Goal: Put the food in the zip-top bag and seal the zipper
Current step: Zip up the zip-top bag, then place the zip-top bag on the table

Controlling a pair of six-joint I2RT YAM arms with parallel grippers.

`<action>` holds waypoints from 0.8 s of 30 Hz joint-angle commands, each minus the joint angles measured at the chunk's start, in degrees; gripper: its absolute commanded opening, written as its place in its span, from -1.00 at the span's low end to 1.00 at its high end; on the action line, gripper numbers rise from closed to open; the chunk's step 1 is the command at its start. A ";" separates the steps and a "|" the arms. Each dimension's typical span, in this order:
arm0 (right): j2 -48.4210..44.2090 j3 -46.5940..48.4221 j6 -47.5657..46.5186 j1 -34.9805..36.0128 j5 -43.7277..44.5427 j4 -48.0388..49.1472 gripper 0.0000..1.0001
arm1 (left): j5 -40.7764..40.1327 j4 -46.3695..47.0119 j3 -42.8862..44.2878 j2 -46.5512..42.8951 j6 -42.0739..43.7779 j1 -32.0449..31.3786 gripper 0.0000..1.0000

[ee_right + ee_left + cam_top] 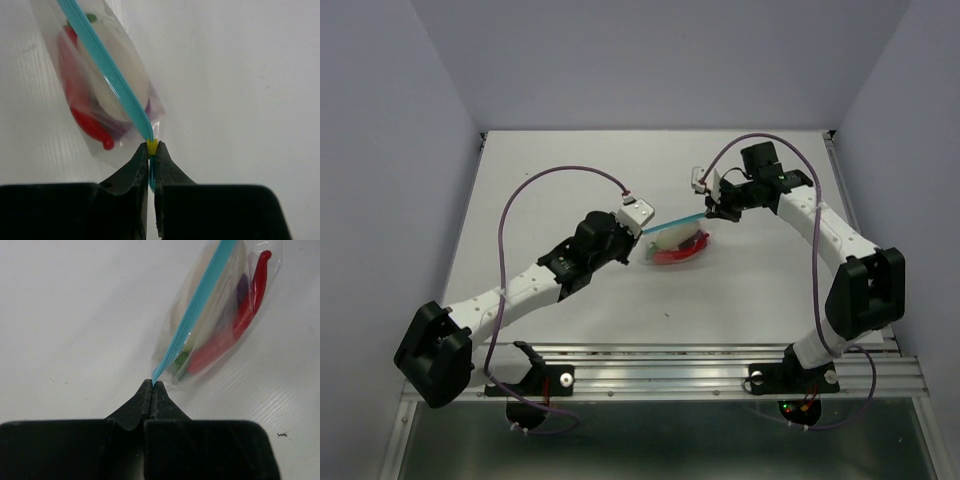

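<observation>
The zip-top bag (678,243) is stretched between my two grippers at the table's middle. It holds the red chili (245,315), the purple onion (150,107) and the white radish (122,60), whose green leaves (181,360) show at the left end. The light-blue zipper (675,220) runs along its top edge. My left gripper (152,382) is shut on the zipper's left end. My right gripper (151,146) is shut on the zipper's right end, with a small yellow slider (152,146) between its tips. I cannot tell whether the bag's bottom touches the table.
The white table (550,180) is closed in by lilac walls at the left, back and right. A metal rail (670,370) runs along the near edge by the arm bases. Purple cables (560,178) loop above both arms.
</observation>
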 commanded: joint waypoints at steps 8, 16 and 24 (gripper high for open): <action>-6.07 -2.54 -5.40 -11.52 14.96 -0.78 -0.99 | -5.55 -4.36 -0.60 -2.61 0.26 2.42 -1.00; -9.50 -2.28 -8.29 -11.52 8.11 -4.19 -0.98 | -1.87 -2.96 -0.51 -4.02 -2.36 2.42 -1.00; -11.96 0.26 -11.91 -11.52 -3.33 -9.47 0.42 | 4.30 -5.14 3.88 -4.80 -8.26 1.99 0.98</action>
